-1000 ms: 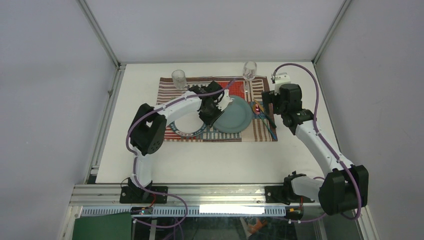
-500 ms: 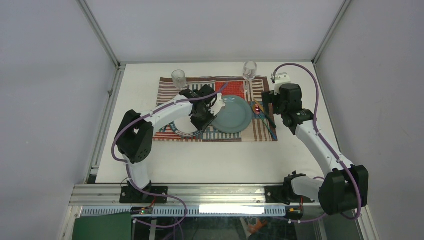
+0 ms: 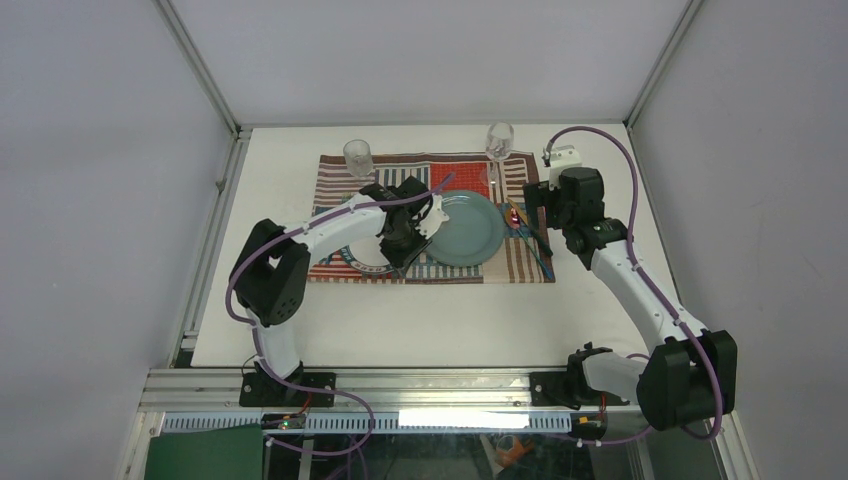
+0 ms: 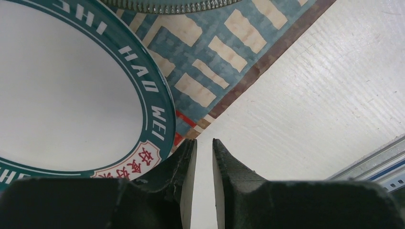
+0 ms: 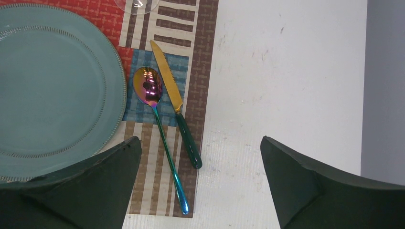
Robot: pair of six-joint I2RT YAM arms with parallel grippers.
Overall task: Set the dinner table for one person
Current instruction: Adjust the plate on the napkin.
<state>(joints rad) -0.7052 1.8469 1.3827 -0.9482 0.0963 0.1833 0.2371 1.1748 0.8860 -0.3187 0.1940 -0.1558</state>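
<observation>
On the white dinner table [image 3: 420,320] lies a striped placemat [image 3: 520,265]. A teal plate [image 3: 470,228] rests flat on it, and a white plate with a green lettered rim [image 4: 62,95] sits to its left, partly under my left arm. My left gripper [image 4: 204,143] hovers low at the white plate's near edge, over the placemat's border. Its jaws stand a narrow gap apart with nothing between them. An iridescent spoon [image 5: 157,124] and a gold knife with a green handle [image 5: 174,98] lie right of the teal plate. My right gripper [image 5: 199,138] hangs wide open above their handles.
A stemmed wine glass [image 3: 499,140] stands at the placemat's far right edge and a short tumbler [image 3: 358,157] at its far left corner. Aluminium rails [image 3: 210,260] frame the table, with grey walls beyond. Bare table [image 5: 286,71] lies right of the cutlery.
My left gripper has drawn back from the teal plate's left edge toward the white plate, elbow swinging left. The teal plate now lies flat. The right arm has not moved.
</observation>
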